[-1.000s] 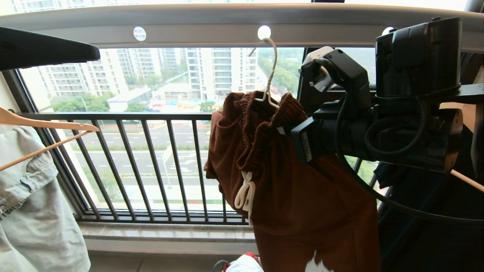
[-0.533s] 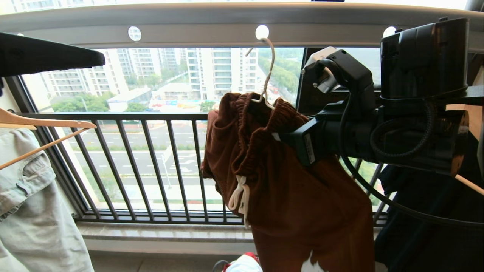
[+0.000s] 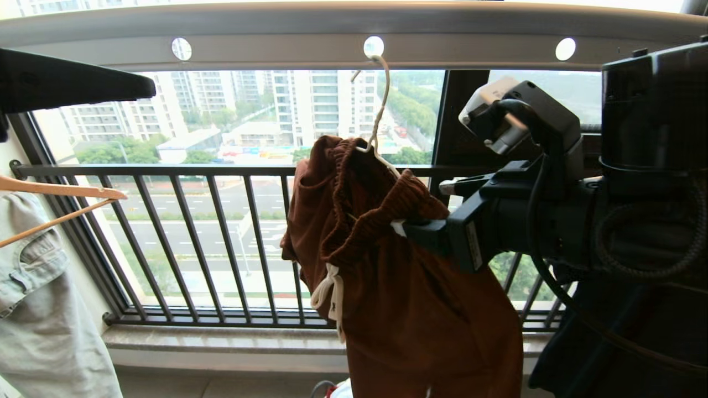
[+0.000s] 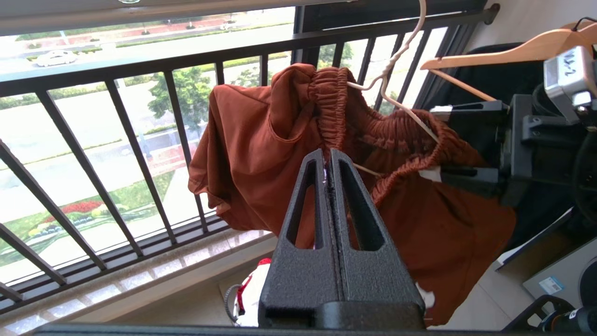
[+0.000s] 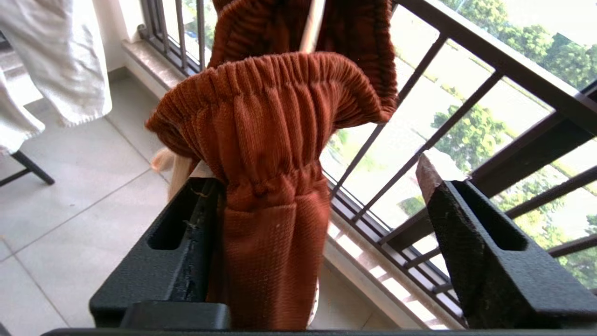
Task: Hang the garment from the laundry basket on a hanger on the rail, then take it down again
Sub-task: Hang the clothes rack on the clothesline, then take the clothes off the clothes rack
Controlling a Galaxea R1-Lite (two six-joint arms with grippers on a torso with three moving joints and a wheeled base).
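Balcony scene, landmark = the rail [image 3: 310, 33], a flat silver-grey bar with round holes running across the top. Below the rail: black balcony railing [image 3: 221, 243] with vertical bars, stone sill under it, grey tiled floor [image 5: 70, 186]; apartment blocks, road and trees outside.

Hanger [image 3: 379, 105], thin and cream-white, hooked through a hole of the rail; the garment [image 3: 409, 287], rust-brown shorts, hangs bunched on it directly under the rail, white drawstring dangling at front.

Right pincer [image 5: 317, 233] just beside the gathered waistband, spread wide and released; fabric lies against one finger, the other finger stands clear of it. Left pincer [image 4: 330, 163] clenched tight on nothing, apart from the garment, pointing at it.

Under the rail's left end: wooden hanger [image 3: 61, 193] carrying a pale denim piece [image 3: 38, 309]. Another wooden hanger [image 4: 508, 49] with dark cloth beyond the garment.

Small label on the right arm, writing too small to read.
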